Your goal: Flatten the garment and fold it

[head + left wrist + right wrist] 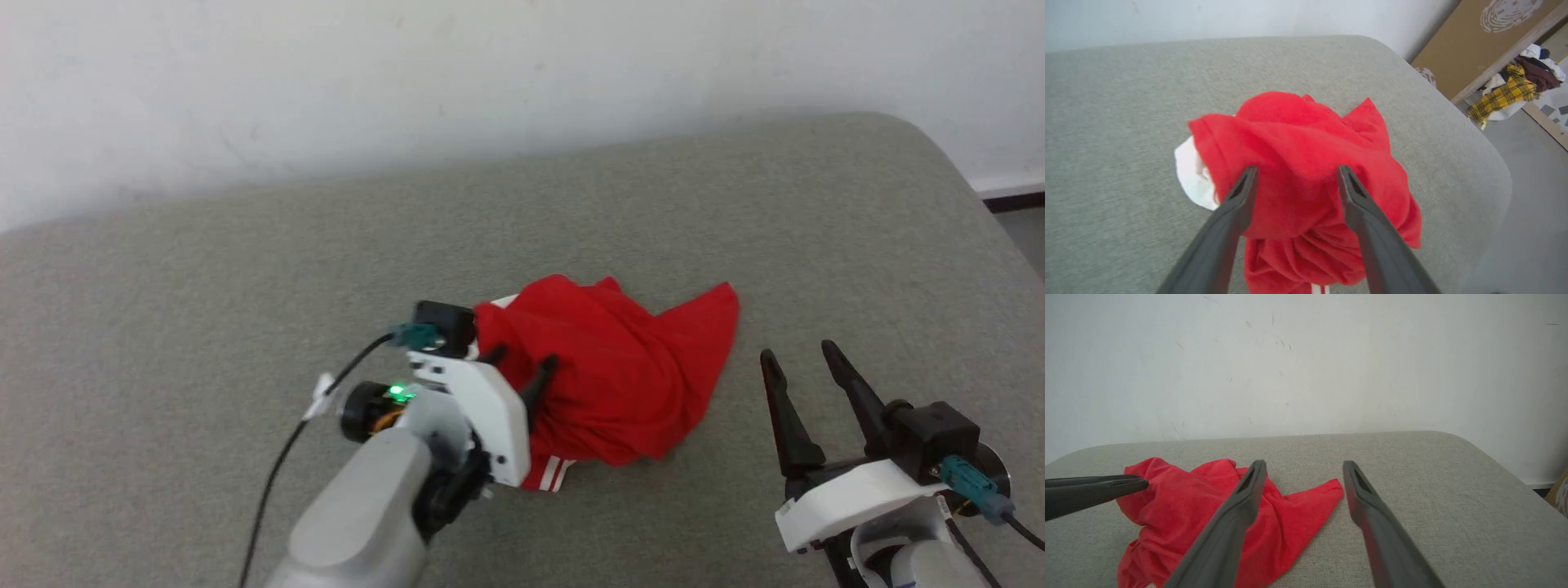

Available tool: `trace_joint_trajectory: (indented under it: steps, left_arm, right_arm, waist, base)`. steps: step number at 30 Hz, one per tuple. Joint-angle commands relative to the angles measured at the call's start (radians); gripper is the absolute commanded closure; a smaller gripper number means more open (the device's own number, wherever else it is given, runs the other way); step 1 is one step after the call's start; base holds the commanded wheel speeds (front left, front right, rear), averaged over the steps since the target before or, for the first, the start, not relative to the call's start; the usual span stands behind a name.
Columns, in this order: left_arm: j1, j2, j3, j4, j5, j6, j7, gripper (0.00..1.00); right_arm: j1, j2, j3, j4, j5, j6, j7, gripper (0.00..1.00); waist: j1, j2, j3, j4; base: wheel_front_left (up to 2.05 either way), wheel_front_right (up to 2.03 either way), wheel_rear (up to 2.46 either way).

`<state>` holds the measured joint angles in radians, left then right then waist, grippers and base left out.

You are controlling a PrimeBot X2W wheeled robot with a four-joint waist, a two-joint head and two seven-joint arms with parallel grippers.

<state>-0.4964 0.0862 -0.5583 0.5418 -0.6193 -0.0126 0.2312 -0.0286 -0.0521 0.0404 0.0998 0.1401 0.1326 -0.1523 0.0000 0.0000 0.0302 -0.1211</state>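
The garment [620,376] lies crumpled in a red heap on the grey padded surface, with a striped trim edge [549,474] at its near side. In the left wrist view the garment [1298,134] shows a white patch [1190,179] at its left. My left gripper [524,358] stands open over the heap's left part, its fingers [1237,204] spread either side of a red hump. My right gripper [798,352] is open and empty, apart from the cloth to its left. In the right wrist view the garment [1180,498] lies left of my right gripper [1303,464].
The grey padded table [204,286] runs back to a white wall [326,73], and its rounded corner [939,147] drops to the floor on the right. Beyond that corner stand a brown board [1466,49] and a pile of clothes [1515,90].
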Motion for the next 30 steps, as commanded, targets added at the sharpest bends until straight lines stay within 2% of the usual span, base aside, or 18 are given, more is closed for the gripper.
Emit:
trace_joint_trajectory:
  steps: [1, 3, 8, 10, 12, 15, 20, 25, 30]
  left_arm:
    - [0.029, 0.025, 0.012, -0.025, 0.014, 0.016, -0.033, 0.00]
    - [0.060, 0.051, 0.039, -0.092, 0.032, 0.048, -0.113, 0.00]
    - [0.142, 0.113, 0.137, -0.246, 0.098, 0.139, -0.406, 0.00]
    - [0.172, 0.130, 0.172, -0.284, 0.126, 0.160, -0.471, 0.00]
    - [0.201, 0.144, 0.197, -0.315, 0.163, 0.166, -0.489, 0.00]
    - [0.237, 0.141, 0.256, -0.385, 0.227, 0.157, -0.492, 0.00]
    - [0.304, 0.091, 0.361, -0.469, 0.308, 0.122, -0.493, 0.00]
    - [0.347, 0.035, 0.431, -0.498, 0.365, 0.071, -0.493, 0.00]
    - [0.357, -0.002, 0.478, -0.490, 0.396, 0.027, -0.493, 0.00]
  right_arm:
    - [-0.003, 0.002, 0.000, -0.008, -0.002, -0.002, 0.001, 0.00]
    - [-0.013, 0.002, -0.007, -0.013, -0.007, -0.002, 0.002, 0.00]
    - [-0.051, 0.002, -0.058, -0.024, -0.003, -0.002, 0.001, 0.00]
    - [-0.074, 0.002, -0.088, -0.017, -0.005, -0.002, 0.009, 0.00]
    - [-0.105, 0.002, -0.119, 0.009, -0.002, -0.002, 0.036, 0.00]
    - [-0.168, 0.002, -0.151, 0.075, -0.013, -0.002, 0.123, 0.00]
    - [-0.293, 0.002, -0.187, 0.248, -0.041, -0.002, 0.346, 0.00]
    - [-0.399, 0.002, -0.212, 0.391, -0.058, -0.002, 0.533, 0.00]
    - [-0.451, 0.002, -0.199, 0.485, -0.060, -0.002, 0.666, 0.00]
  waist:
    - [0.0000, 0.0000, 0.003, 0.026]
    - [0.0000, 0.0000, 0.008, 0.040]
    - [0.0000, 0.0000, 0.033, 0.077]
    - [0.0000, 0.0000, 0.050, 0.091]
    - [0.0000, 0.0000, 0.069, 0.103]
    - [0.0000, 0.0000, 0.099, 0.118]
    - [0.0000, 0.0000, 0.145, 0.144]
    - [0.0000, 0.0000, 0.183, 0.169]
    - [0.0000, 0.0000, 0.198, 0.190]
  base:
    - [0.00, 0.00, 0.00]
    - [0.00, 0.00, 0.00]
    - [0.00, 0.00, 0.00]
    - [0.00, 0.00, 0.00]
    - [0.00, 0.00, 0.00]
    - [0.00, 0.00, 0.00]
    - [0.00, 0.00, 0.00]
    - [0.00, 0.00, 0.00]
    - [0.00, 0.00, 0.00]
